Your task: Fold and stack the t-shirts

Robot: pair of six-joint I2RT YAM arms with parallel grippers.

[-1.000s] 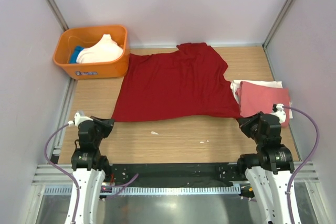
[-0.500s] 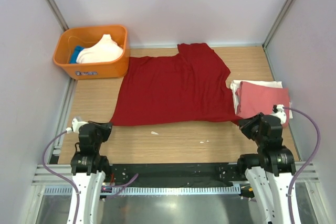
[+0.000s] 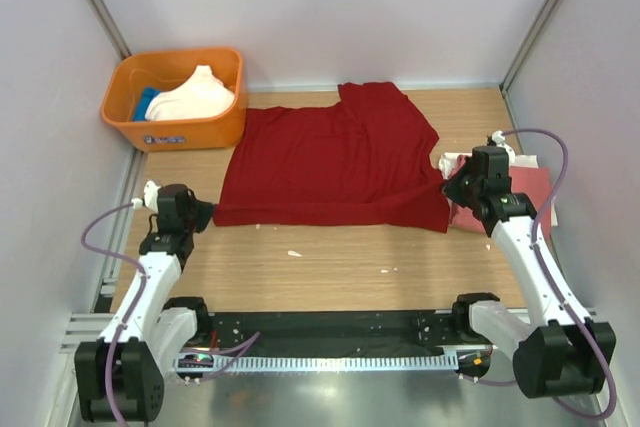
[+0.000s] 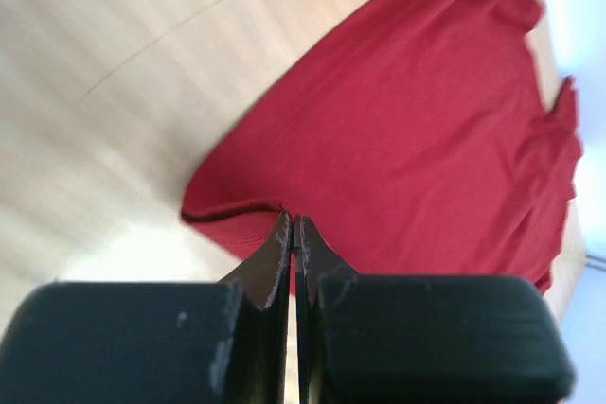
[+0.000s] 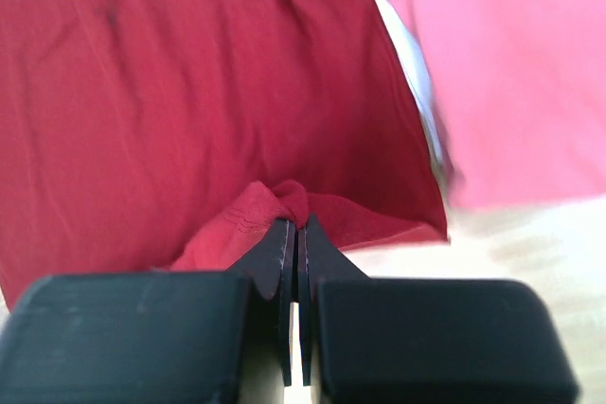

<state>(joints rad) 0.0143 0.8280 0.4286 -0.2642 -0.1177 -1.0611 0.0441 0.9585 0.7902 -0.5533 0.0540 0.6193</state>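
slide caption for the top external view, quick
The left gripper and right gripper pinch the near corners of the dark red t-shirt spread flat, folded salmon-pink shirt beside it.

The right gripper [image 5: 294, 226] pinches a bunched fold of the dark red t-shirt [image 5: 189, 92]; a salmon-pink t-shirt [image 5: 511, 63] lies toward 2 o'clock.

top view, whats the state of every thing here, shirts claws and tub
dark red t-shirt: spread open on the table, not yet folded
left claw: shut on the shirt's near left hem corner
right claw: shut on bunched cloth at its near right corner
salmon-pink t-shirt: folded, on top of the stack
white t-shirt: folded under the pink one
orange tub: upright, holding shirts
cream t-shirt: heaped in the tub
blue t-shirt: in the tub, mostly covered
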